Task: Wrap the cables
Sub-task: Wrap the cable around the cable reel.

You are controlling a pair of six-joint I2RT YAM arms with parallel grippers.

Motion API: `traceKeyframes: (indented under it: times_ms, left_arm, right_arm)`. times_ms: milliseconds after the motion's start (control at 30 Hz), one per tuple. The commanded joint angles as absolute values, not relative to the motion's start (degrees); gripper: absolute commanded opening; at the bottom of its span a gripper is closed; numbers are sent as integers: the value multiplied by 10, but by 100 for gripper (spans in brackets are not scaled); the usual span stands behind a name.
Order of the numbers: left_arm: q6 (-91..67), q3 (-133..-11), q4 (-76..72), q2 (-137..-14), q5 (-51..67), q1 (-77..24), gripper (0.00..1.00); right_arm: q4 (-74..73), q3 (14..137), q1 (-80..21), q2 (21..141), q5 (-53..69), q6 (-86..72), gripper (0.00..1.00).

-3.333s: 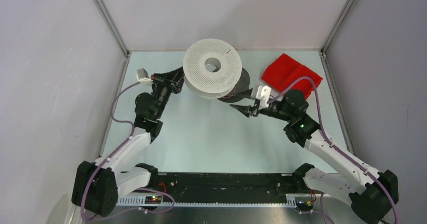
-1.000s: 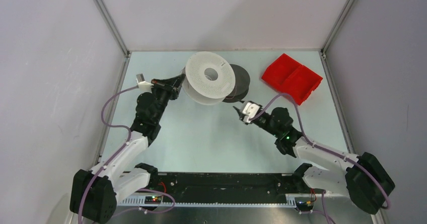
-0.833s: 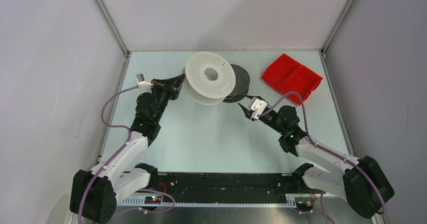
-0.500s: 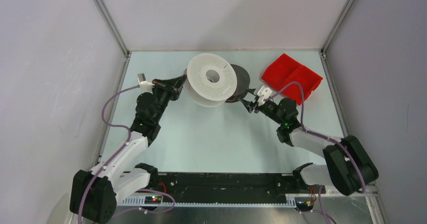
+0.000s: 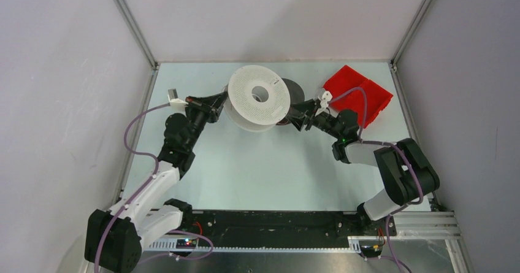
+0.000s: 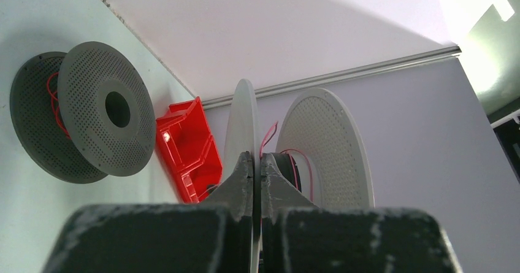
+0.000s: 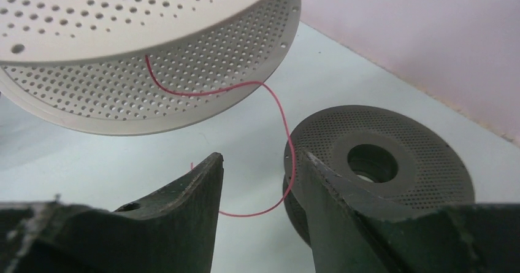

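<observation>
My left gripper (image 5: 219, 100) is shut on the near flange of the white spool (image 5: 260, 97) and holds it raised and tilted; in the left wrist view the flange (image 6: 241, 121) sits edge-on between the closed fingers (image 6: 257, 162). A thin red filament (image 7: 279, 110) hangs from the white spool (image 7: 141, 40) and curves down beside the dark grey spool (image 7: 380, 156), which lies on the table (image 5: 296, 94). My right gripper (image 7: 258, 157) is open with the strand looping between its jaws, close to the right finger. It sits just right of the spools (image 5: 298, 116).
A red bin (image 5: 358, 95) stands at the back right, behind the right wrist; it also shows in the left wrist view (image 6: 187, 147). Grey walls enclose the pale table (image 5: 257, 169) on three sides. The dark grey spool (image 6: 104, 116) carries a little red filament.
My right gripper has moved from the table's middle back and down to just right of the two spools. The white spool sits lower than 3.3 s ago; the left gripper keeps its hold.
</observation>
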State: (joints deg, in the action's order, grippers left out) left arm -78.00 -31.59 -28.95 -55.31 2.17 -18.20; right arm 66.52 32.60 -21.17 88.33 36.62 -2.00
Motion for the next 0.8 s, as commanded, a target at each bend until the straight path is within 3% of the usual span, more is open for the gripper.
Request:
traceKeyframes:
  times_ms: [0,33,100,133,200,500,767]
  left_arm:
    - [-797,-346,-338,-529,25,-180,0]
    - [-797,-346,-338,-530,22,-179,0]
    - [-796,-346,-339,-529,17,-179,0]
    - [-796,-345,-339,-528,13,-180,0]
    - [-793,-343,-338,-524,-4,-179,0]
    - [-728,-369,-339,-523,-61,-168,0]
    - [-718,-370,-338,-522,-60,-168,0]
  right_arm:
    - [720,346,-210,906,395,-80,52]
    - [717,346,-210,907,394,-86,51]
    - [706,346,-212,906,393,-91,38]
    - [702,346,-214,904,392,-96,18]
    - [682,343,-222,890,390,-104,0]
    - [387,324,-358,711,262,49,0]
    - [370,325,-391,667,268,54,0]
